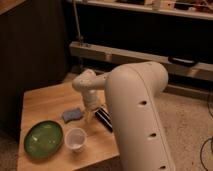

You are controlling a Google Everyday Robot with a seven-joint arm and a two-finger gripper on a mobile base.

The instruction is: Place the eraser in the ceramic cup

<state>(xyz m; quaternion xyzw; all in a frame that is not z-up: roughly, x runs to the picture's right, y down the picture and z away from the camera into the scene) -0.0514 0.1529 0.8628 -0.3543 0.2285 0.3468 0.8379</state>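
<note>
The eraser [104,119], a black striped block, lies on the wooden table [45,102] at its right side, its right end hidden behind my arm. The ceramic cup [75,138] stands upright near the table's front edge, in front and to the left of the eraser. My gripper [90,114] hangs down from the wrist [87,85] over the table, between the flat blue pad [72,115] and the eraser, just left of the eraser and behind the cup.
A round green plate [44,138] lies left of the cup at the table's front left. My large white arm [135,115] covers the table's right side. A dark cabinet and a metal rail [125,55] stand behind the table.
</note>
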